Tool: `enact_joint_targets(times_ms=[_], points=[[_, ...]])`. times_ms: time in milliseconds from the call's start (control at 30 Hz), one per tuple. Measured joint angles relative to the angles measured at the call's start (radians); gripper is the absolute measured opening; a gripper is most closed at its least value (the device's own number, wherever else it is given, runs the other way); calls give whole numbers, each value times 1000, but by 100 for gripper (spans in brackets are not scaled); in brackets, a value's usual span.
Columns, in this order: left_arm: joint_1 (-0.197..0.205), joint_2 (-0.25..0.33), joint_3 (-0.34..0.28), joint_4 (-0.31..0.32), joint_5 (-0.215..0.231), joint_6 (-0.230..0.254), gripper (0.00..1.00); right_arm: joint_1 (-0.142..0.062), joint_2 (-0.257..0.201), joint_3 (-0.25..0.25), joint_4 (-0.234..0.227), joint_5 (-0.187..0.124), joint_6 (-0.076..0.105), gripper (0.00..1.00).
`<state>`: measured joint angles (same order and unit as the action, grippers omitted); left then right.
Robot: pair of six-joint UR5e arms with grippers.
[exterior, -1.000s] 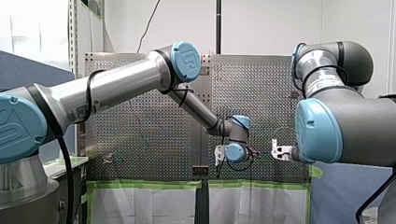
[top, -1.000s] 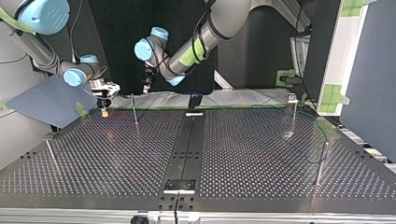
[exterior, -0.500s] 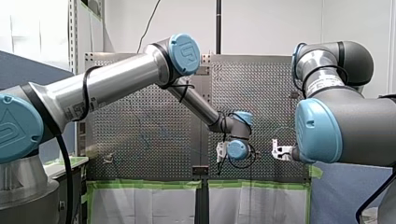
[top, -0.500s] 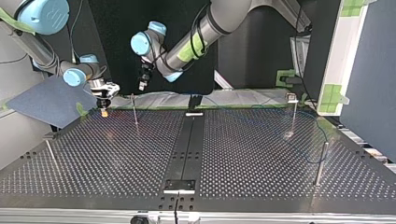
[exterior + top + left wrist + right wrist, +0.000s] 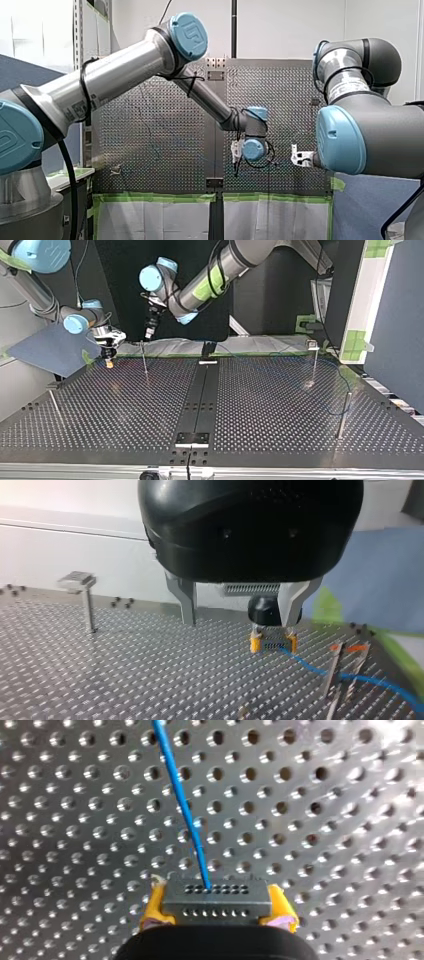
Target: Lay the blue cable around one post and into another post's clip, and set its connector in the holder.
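At top view's upper left, connector (image 5: pixel 216 899) is clamped in my right gripper (image 5: pixel 109 361); my left gripper (image 5: pixel 239 624) is spread wide, nothing gripped.

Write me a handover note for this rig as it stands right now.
Right gripper: shut on the connector, low over the table at the top view's far left.
Left gripper: open, empty, above the table beside it.
Blue cable runs from the connector past a thin post; I can't tell if it's clipped.
Done: connector grasped.
Left: confirm routing, seat connector.
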<state>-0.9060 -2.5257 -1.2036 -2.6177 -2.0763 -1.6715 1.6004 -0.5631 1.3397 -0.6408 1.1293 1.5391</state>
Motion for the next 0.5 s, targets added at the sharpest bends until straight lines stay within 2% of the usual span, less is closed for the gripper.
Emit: enact_joint_targets(times_ms=[200, 500], points=[[10, 53, -52, 23, -46, -17, 81, 10, -48, 25, 0, -2, 0, 0], [8, 124, -124, -31, -94, -19, 81, 35, -121, 63, 1, -6, 1, 0]])
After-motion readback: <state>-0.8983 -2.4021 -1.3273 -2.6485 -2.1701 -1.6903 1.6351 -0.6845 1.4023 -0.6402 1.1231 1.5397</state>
